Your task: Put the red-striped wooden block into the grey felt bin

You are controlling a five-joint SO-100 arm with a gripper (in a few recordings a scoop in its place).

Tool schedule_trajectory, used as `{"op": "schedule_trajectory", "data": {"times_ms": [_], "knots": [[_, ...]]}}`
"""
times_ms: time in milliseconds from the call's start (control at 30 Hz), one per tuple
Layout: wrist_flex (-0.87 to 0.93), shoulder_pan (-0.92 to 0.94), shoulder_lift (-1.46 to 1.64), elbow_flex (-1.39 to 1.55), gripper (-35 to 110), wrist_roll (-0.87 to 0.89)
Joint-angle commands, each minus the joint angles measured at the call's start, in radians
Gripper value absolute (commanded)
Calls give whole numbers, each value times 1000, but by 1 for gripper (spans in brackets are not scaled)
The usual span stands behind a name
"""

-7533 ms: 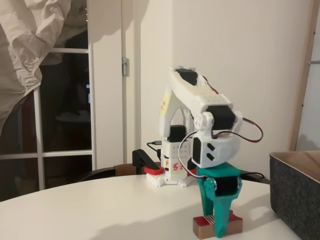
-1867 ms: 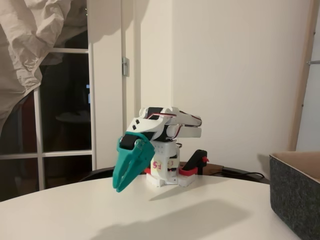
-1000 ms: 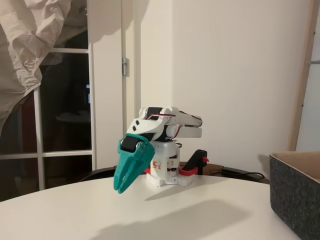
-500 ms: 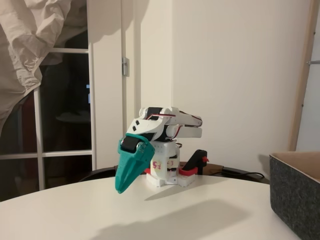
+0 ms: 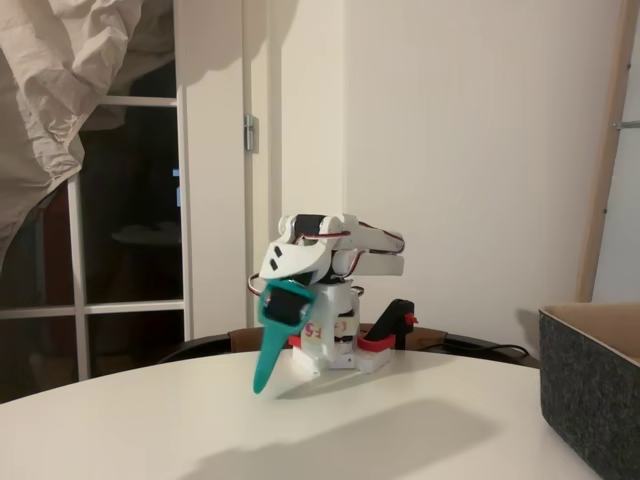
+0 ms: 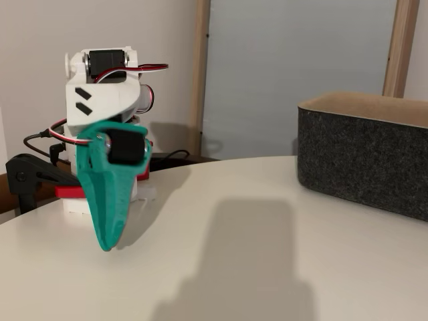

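The white arm is folded low over its base, and its teal gripper [image 5: 262, 385] [image 6: 107, 242] points down at the white table, shut with nothing between the fingers. The grey felt bin [image 5: 592, 385] [image 6: 364, 160] stands at the right in both fixed views, well apart from the gripper. The red-striped wooden block is out of view.
The round white table [image 5: 330, 430] [image 6: 267, 254] spreads between the arm and the bin. A black and red clamp [image 5: 392, 328] [image 6: 33, 180] holds the arm's base at the table's far edge. Behind are a wall and a dark window [image 5: 130, 220].
The block that lay under the gripper 7.5 s ago is gone from view. The arm folded back to its base, the fingers closed, and the wrist has just rolled edge-on.
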Motion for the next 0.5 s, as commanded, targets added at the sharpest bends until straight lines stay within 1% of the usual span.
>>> {"op": "schedule_trajectory", "data": {"times_ms": [0, 33, 467], "knots": [[190, 14, 25, 12, 0, 256], [190, 14, 23, 12, 0, 281], [190, 14, 21, 12, 0, 272]]}}
